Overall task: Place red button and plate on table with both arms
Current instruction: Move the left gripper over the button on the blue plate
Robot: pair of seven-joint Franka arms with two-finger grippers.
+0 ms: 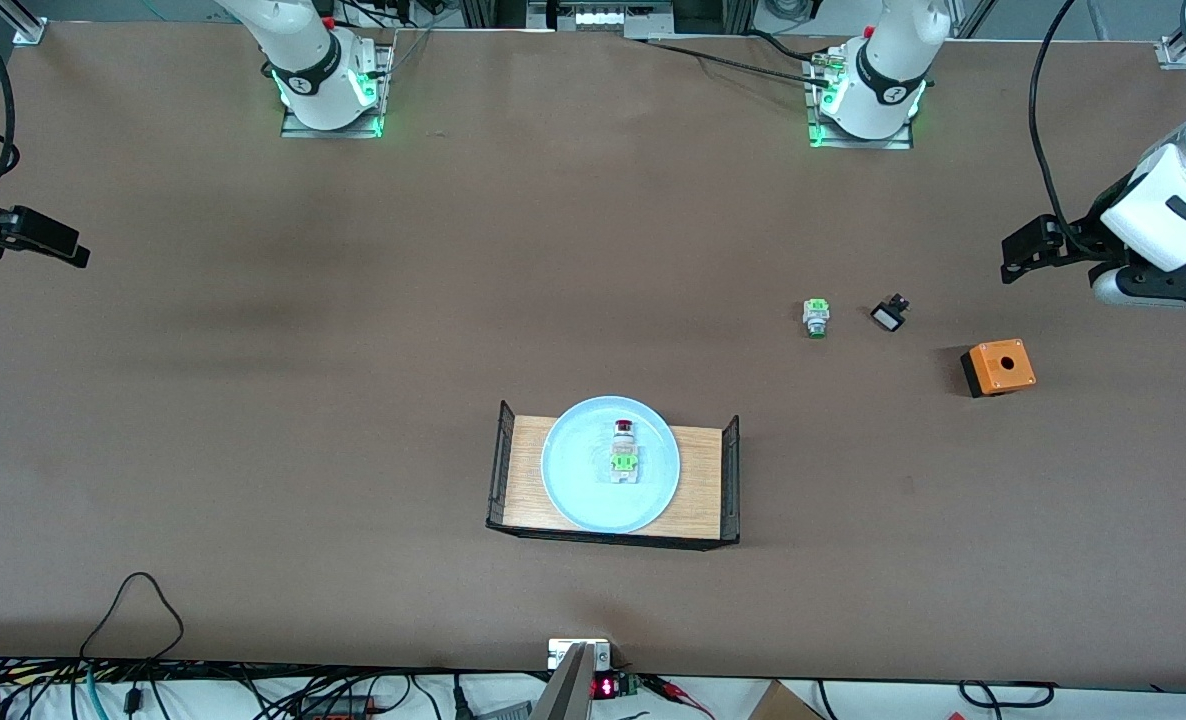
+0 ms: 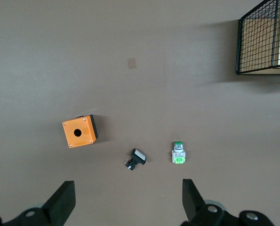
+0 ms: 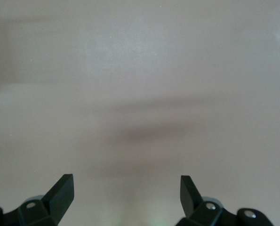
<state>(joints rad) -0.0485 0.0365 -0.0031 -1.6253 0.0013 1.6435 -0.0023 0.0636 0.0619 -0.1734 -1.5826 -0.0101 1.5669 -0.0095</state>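
Nothing lifted yet: red button (image 1: 624, 432) sitting on plate (image 1: 610, 465) in tray (image 1: 703, 480). Both grippers, left (image 2: 125, 200) & right (image 3: 125, 195), hovering over worktop (image 1: 353, 350) well apart from plate, fingers spread. Next: approaching plate.

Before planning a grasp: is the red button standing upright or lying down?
Lying down: the red button rests on its side on the plate.

Matt brown tabletop (image 1: 353, 400), smooth and dull all over. The tray (image 1: 698, 480) shows pale wood grain with black wire-mesh ends, and the pale blue plate (image 1: 573, 490) on it looks smooth with a soft sheen. The orange box (image 2: 78, 132) looks like smooth plastic, as do both matt black grippers, left (image 2: 129, 200) and right (image 3: 126, 195).
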